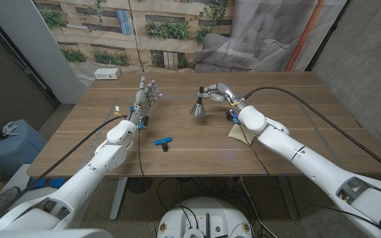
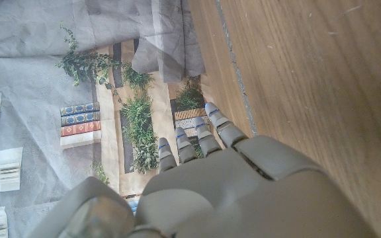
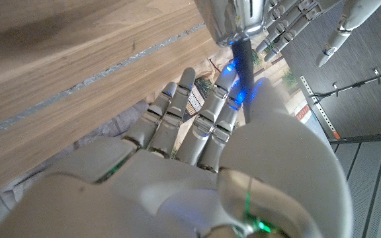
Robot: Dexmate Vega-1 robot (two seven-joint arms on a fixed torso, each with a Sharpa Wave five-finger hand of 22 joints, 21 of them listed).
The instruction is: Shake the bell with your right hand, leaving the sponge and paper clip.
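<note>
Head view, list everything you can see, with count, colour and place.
bell: one, silver with dark handle, mid-table, held by the right hand
paper clip: one, blue, table centre, nearer the front edge
sponge: one, tan, partly under the right arm
white box: one, far left table corner
blue container: one, floor left of the table
left hand: fingers spread, empty, left of the bell
right hand: fingers on the bell's handle

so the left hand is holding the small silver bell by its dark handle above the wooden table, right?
Not quite: the right hand holds the small silver bell by its dark handle above the wooden table, as the head view shows. The left hand holds nothing.
</note>
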